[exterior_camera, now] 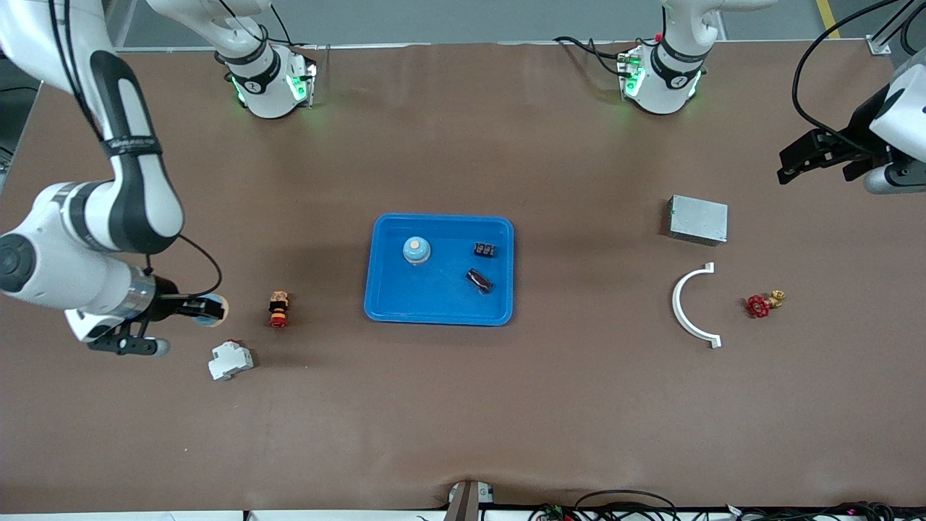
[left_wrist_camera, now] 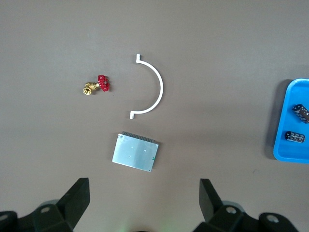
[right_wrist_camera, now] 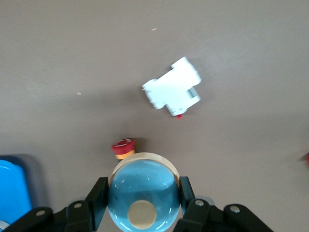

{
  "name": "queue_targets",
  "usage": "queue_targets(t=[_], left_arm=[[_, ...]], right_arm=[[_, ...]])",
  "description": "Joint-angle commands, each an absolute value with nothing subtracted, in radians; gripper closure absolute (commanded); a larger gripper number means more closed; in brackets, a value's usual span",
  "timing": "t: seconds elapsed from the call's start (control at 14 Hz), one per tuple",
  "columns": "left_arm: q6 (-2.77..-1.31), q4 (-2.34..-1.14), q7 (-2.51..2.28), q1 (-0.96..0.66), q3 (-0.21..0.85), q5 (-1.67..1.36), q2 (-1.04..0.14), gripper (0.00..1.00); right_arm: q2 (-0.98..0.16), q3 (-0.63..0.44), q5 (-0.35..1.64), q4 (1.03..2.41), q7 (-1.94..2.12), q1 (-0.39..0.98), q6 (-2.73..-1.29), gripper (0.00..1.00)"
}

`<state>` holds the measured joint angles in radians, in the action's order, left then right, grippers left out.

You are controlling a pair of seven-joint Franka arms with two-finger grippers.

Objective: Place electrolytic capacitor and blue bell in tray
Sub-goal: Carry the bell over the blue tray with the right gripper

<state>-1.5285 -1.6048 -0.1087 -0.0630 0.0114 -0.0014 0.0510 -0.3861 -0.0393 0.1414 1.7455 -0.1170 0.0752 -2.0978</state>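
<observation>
The blue tray [exterior_camera: 423,300] lies mid-table. In it rest the dark maroon electrolytic capacitor [exterior_camera: 479,280], a small black block [exterior_camera: 485,250] and a blue bell [exterior_camera: 416,250] with a tan top. My right gripper [exterior_camera: 206,310] hangs over the table toward the right arm's end, shut on a second blue bell [right_wrist_camera: 144,198]; its fingers [right_wrist_camera: 98,193] press the bell's sides. My left gripper [exterior_camera: 803,163] is open and holds nothing, over the left arm's end of the table. The left wrist view catches the tray's edge [left_wrist_camera: 285,121] and the capacitor [left_wrist_camera: 301,113].
A red-capped push button [exterior_camera: 278,309] and a white breaker [exterior_camera: 230,360] lie beside the right gripper. Toward the left arm's end lie a grey metal box [exterior_camera: 698,219], a white curved bracket [exterior_camera: 687,304] and a red valve wheel [exterior_camera: 759,305].
</observation>
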Motion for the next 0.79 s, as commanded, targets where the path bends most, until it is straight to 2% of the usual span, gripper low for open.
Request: queue_targets(t=[0.0, 0.29, 0.71], left_arm=[[-1.513, -1.598, -0.1, -0.058, 0.021, 0.008, 0.061, 0.0], [-1.467, -1.594, -0.106, -0.058, 0.038, 0.005, 0.066, 0.0], [-1.448, -1.582, -0.1, -0.06, 0.041, -0.002, 0.06, 0.0]], right_arm=[[-0.302, -0.044, 0.16, 1.871, -0.289, 0.174, -2.183, 1.0], [-0.316, -0.046, 0.155, 1.871, -0.562, 0.328, -2.261, 1.0], [-0.422, -0.051, 0.14, 1.856, -0.811, 0.472, -2.375, 1.0]])
